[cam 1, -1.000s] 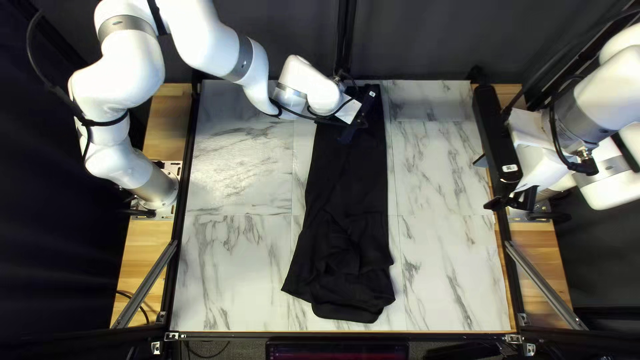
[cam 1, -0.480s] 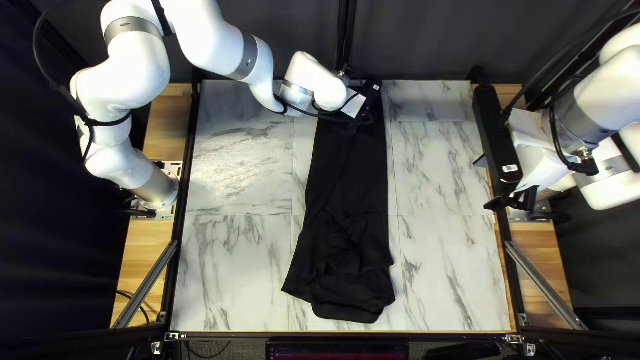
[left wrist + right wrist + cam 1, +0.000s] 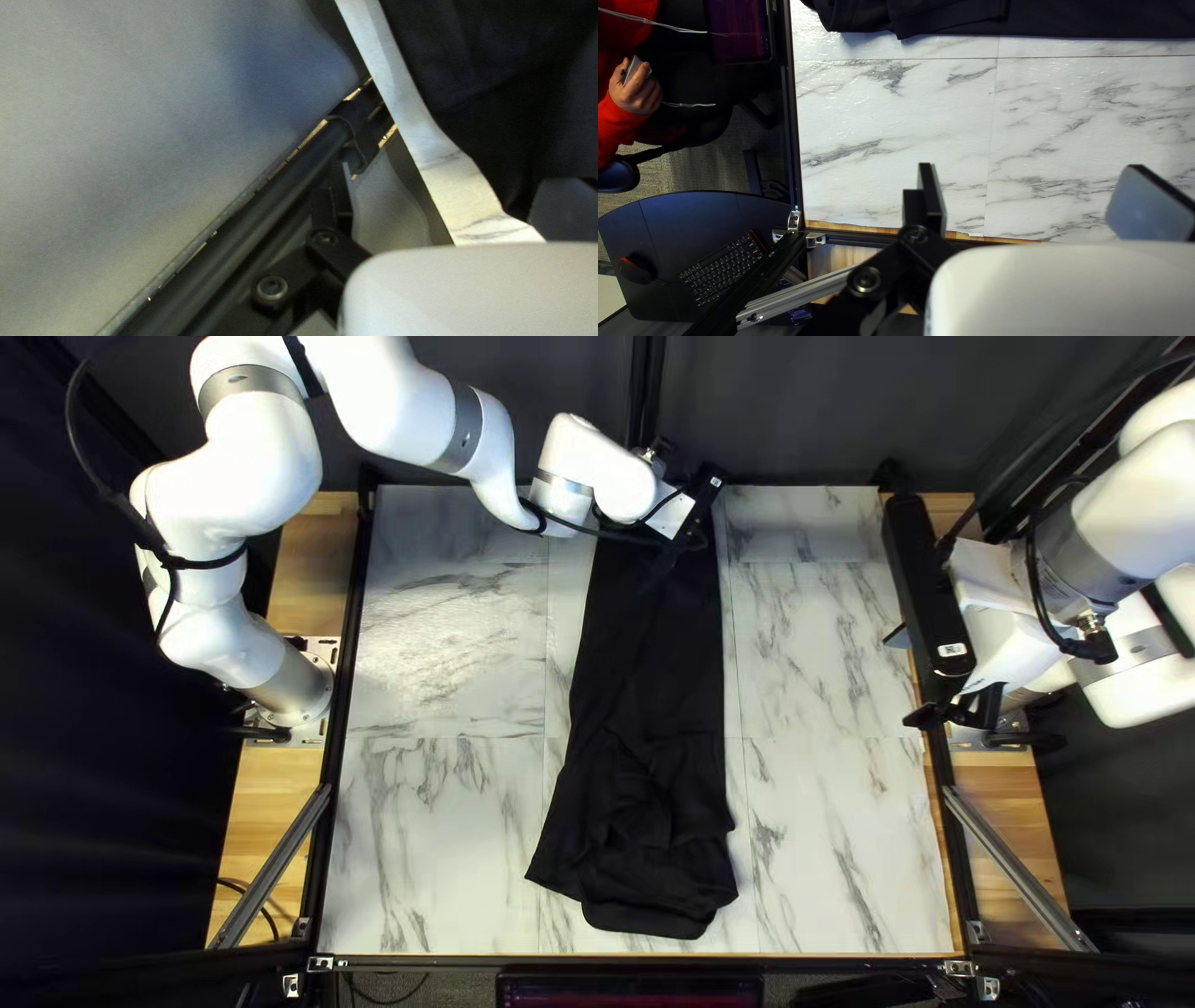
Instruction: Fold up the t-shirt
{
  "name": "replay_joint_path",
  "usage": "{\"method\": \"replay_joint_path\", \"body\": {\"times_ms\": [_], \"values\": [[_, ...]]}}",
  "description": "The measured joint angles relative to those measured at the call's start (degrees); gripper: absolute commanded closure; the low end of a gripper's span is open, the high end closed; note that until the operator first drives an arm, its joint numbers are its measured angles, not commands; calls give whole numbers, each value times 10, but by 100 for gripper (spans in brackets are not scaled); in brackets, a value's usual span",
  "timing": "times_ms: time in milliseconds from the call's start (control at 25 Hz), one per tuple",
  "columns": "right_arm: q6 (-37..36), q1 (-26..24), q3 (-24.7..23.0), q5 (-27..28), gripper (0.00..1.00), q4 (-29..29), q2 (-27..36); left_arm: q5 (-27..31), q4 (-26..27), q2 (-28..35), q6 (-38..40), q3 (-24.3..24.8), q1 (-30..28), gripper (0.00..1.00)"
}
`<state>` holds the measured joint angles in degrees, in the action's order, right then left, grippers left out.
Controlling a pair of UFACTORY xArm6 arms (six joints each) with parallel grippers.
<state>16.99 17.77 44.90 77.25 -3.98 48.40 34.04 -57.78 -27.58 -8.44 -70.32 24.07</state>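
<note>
A black t-shirt point(image 3: 650, 672) lies in a long strip down the table, smooth toward the far edge and bunched near the front edge. My left gripper point(image 3: 703, 495) is over its far end, hiding part of it. In the left wrist view, my left gripper point(image 3: 445, 180) stands open, with dark cloth point(image 3: 486, 74) ahead and near one finger. Beyond the table's right edge area, my right gripper point(image 3: 908, 676) is well away from the shirt. The right wrist view has my right gripper point(image 3: 1033, 174) open over bare marble, the shirt point(image 3: 1046, 17) farther ahead.
The marble-patterned table point(image 3: 822, 660) shows on both sides of the shirt. A dark curtain point(image 3: 809, 411) hangs behind the far edge, close to my left gripper. A person's hand point(image 3: 636, 87) and a keyboard point(image 3: 722, 267) are outside the table frame.
My left gripper has shifted toward the far edge and a little to the right, and its tilt has changed. The shirt and my right arm look unmoved.
</note>
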Motion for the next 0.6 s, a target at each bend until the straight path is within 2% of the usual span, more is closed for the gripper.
{"method": "replay_joint_path", "body": {"times_ms": [240,600], "values": [[0,0,0,0,0,0,0,-18,1,7,19,20,-12,0],[0,0,0,0,0,0,0,-27,45,-21,-27,-24,-16,0]]}}
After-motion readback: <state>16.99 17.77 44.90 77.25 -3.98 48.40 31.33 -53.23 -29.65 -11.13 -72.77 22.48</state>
